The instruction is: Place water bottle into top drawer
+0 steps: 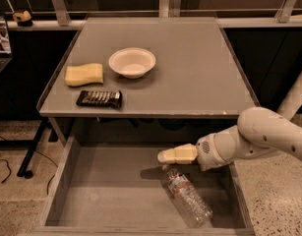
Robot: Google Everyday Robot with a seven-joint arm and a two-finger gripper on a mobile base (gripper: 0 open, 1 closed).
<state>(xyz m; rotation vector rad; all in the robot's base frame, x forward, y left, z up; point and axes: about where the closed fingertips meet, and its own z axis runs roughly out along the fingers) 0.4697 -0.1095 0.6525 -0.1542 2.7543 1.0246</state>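
The water bottle, clear and ribbed with a red-and-white label, lies on its side on the flat bottom of the open top drawer. It lies in the drawer's right half, cap end towards the back and base towards the front right. My gripper, cream-coloured on a white arm reaching in from the right, hovers just above the bottle's cap end. It points left and looks apart from the bottle.
On the grey tabletop above the drawer are a white bowl, a yellow sponge and a dark snack bar. The drawer's low walls bound its sides.
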